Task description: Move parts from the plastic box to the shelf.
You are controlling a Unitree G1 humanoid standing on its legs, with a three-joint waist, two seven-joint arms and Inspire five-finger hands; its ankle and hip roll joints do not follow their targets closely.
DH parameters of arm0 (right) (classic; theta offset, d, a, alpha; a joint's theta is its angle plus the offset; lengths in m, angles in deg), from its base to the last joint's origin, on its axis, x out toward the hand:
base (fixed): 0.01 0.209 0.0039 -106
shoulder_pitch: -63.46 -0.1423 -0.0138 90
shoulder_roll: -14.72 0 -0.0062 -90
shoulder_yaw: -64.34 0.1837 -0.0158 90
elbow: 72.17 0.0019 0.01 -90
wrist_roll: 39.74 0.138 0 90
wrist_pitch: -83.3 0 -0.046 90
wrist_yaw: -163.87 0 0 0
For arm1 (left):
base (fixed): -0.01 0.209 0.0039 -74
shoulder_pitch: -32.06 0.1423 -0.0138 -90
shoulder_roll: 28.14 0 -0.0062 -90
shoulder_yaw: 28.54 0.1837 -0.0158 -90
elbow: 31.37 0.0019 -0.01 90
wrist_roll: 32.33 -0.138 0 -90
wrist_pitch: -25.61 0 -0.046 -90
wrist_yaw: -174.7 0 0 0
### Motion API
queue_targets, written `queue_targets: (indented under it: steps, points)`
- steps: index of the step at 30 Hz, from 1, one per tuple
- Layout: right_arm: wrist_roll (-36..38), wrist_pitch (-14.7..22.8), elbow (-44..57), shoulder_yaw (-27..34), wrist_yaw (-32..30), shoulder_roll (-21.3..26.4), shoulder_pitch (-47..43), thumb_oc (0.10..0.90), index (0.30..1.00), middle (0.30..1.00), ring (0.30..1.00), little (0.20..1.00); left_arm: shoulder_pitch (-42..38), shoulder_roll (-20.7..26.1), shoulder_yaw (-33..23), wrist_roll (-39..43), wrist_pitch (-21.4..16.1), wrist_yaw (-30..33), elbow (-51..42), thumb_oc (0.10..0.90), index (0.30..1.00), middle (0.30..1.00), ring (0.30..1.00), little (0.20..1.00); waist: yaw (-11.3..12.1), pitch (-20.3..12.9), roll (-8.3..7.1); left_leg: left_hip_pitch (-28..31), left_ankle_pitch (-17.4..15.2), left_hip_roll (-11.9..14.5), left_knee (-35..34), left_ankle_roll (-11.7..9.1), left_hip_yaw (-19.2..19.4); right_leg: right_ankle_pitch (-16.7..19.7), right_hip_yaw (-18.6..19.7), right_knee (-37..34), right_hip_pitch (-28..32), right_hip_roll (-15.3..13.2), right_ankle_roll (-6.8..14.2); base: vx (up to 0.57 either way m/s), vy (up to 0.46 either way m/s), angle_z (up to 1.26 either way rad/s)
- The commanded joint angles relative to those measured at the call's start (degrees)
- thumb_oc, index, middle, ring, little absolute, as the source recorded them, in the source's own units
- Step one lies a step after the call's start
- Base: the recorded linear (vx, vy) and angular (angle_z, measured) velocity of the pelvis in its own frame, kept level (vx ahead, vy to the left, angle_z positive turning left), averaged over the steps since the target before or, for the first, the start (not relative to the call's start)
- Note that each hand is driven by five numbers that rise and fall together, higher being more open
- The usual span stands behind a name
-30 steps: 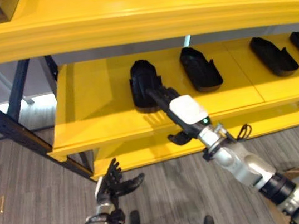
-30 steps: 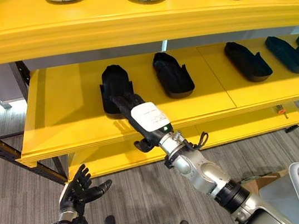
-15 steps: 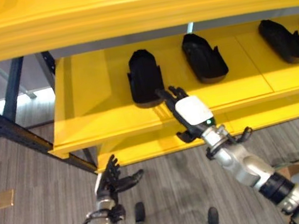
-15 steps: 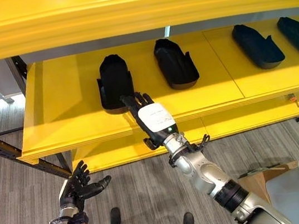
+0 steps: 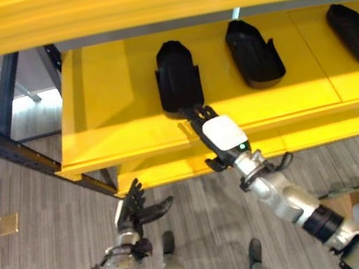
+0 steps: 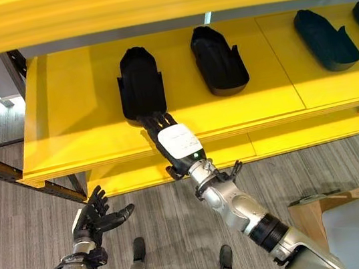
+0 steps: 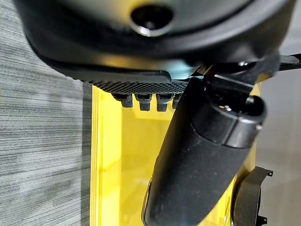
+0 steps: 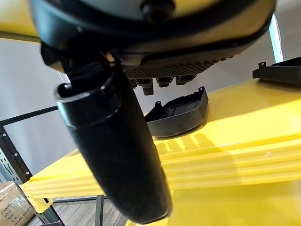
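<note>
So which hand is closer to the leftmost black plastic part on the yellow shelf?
The right hand, fingers open at the black plastic part's near end. The left hand hangs open, in front of the yellow shelf.

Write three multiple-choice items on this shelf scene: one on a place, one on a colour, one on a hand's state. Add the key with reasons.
1. Where does the right robot hand reach?
A. to the near end of the leftmost black part
B. into a box on the floor
C. up to the top shelf

2. What colour is the shelf?
A. blue
B. yellow
C. white

3. How is the left robot hand?
A. closed round a black part
B. flat on the shelf
C. open and empty, high above the floor

Key: 1 A, its fingers stretch onto the shelf board at that part's near end. 2 B, boards and front edge are yellow. 3 C, its fingers are spread and nothing lies in them.
</note>
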Motion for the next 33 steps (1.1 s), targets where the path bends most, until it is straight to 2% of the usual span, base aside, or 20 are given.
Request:
queue_targets:
  steps: [1,16,25,33]
  points:
    - [0.4,1.2,0.5,1.4,-4.2,-1.8,-7.8,0.9,1.0,1.0,1.0,1.0,-3.1,1.2,0.4,-1.8,-6.3,1.0,-3.7,0.9,1.0,1.0,1.0,1.0,0.1,-1.8,-0.59,-0.9,-3.7,-3.3,3.7,5.8,2.4,-5.4,0.7,5.2,1.4,-1.1,-1.5,0.0,0.0,0.0]
    - [2.1,0.6,-3.7,-0.7,-4.4,-3.4,-9.9,0.9,1.0,1.0,1.0,1.0,-3.9,1.0,0.8,-1.3,-6.9,1.8,-4.2,0.9,1.0,1.0,1.0,1.0,0.6,-0.3,-0.65,-2.4,-3.6,-3.6,4.4,6.0,1.9,-5.3,0.3,5.8,0.3,-1.5,-1.5,-0.01,0.008,0.04]
    - [3.3,-0.6,-10.4,-2.4,-5.1,-5.5,-11.7,0.9,1.0,1.0,1.0,1.0,-4.6,0.7,1.5,-0.9,-7.5,2.5,-3.8,0.9,1.0,1.0,1.0,1.0,1.3,1.4,-0.05,-4.1,-3.6,-4.3,5.0,6.1,1.7,-5.1,0.2,5.9,-0.8,-1.8,-1.5,-0.01,0.006,0.01]
    - [3.8,-1.8,-13.3,-1.5,-6.8,-4.6,-14.9,0.9,1.0,1.0,1.0,1.0,-5.5,0.7,1.7,-0.3,-8.0,3.0,-3.9,0.9,1.0,1.0,1.0,1.0,2.0,2.2,0.65,-5.3,-3.3,-4.8,4.8,6.3,1.4,-4.7,-0.1,6.1,-2.1,-2.0,-1.5,0.0,0.01,0.05]
